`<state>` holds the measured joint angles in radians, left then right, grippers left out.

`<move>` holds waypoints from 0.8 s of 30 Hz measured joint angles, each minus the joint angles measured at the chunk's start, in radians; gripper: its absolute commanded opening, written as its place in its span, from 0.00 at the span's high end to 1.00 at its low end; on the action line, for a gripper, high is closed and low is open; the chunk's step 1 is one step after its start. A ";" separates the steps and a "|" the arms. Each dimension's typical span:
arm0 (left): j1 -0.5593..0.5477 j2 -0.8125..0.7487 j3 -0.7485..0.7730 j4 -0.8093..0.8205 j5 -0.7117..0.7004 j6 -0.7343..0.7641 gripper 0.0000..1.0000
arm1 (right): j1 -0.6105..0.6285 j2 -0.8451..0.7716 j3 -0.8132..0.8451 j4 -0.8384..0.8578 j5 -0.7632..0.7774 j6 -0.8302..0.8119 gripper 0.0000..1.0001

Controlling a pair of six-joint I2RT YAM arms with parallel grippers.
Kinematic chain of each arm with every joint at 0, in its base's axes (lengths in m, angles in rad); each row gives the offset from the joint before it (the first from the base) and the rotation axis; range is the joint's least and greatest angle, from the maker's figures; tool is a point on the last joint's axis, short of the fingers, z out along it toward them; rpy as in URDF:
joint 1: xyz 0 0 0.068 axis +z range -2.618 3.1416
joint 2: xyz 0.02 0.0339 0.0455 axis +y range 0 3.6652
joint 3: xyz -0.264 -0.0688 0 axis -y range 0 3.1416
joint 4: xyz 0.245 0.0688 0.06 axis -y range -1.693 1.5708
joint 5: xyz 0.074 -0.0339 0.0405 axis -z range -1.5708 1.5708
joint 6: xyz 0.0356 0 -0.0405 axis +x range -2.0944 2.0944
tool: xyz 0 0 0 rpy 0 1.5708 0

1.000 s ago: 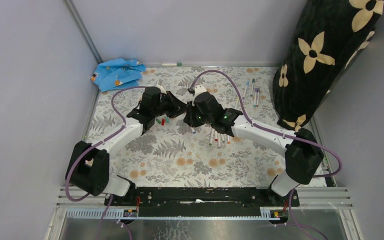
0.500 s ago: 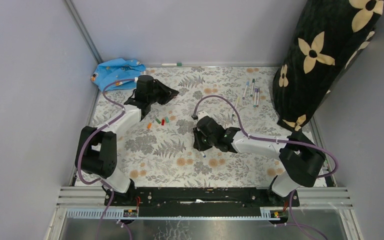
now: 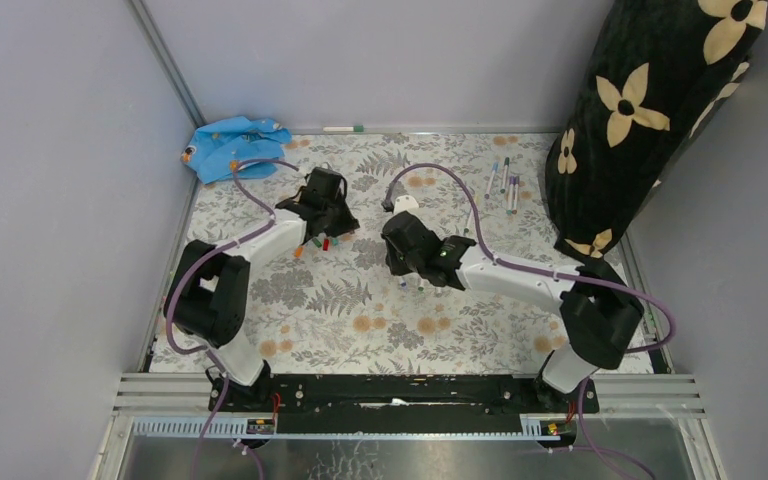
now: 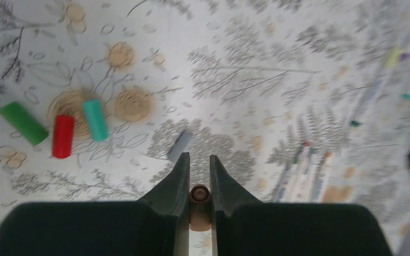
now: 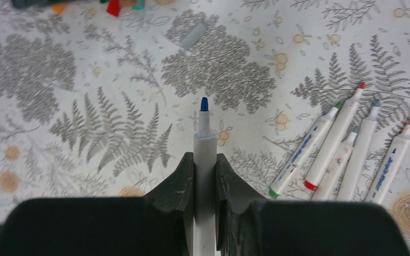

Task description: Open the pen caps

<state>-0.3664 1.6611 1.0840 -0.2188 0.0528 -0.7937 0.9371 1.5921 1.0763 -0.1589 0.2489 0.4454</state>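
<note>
Brown-orange cap (image 4: 199, 194) pinched in left tool (image 4: 198, 160), jaws closed on it. Small and round, so it could squirt out and roll among loose caps (image 4: 63, 136) just ahead.

Right tool (image 5: 205, 156) clamps bare pen (image 5: 204, 128), blue tip forward. Careless set-down may ink bench (image 3: 360, 330) or scatter pen row (image 5: 335, 154) beside it.

Both arms reach mid-bench, tools low, angled down.

Capped pens (image 3: 506, 186) lie far right, not yet opened.

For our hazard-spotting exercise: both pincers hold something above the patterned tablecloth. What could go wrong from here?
1. The right pincer grips a white-barrelled plastic pen whose blue tip is bare; lowered carelessly, it might ink the fern-patterned tablecloth.
2. The left pincer pinches a small brown plastic cap; dropped, that cylinder could roll among the loose green cap, red cap and teal cap.
</note>
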 measured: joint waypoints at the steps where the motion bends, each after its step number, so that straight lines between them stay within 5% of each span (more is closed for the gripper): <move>1: -0.012 0.010 -0.001 -0.019 -0.024 0.015 1.00 | -0.003 0.017 0.013 -0.002 0.013 0.002 1.00; 7: -0.050 0.045 -0.016 -0.087 -0.135 0.069 0.99 | -0.038 0.109 0.026 -0.034 0.058 0.025 1.00; 24: -0.053 0.085 -0.046 -0.111 -0.240 0.094 0.71 | -0.080 0.289 0.072 -0.038 0.067 0.083 0.90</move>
<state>-0.4198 1.7462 1.0382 -0.3302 -0.1875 -0.6998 0.8566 1.8812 1.1484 -0.1970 0.3157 0.5282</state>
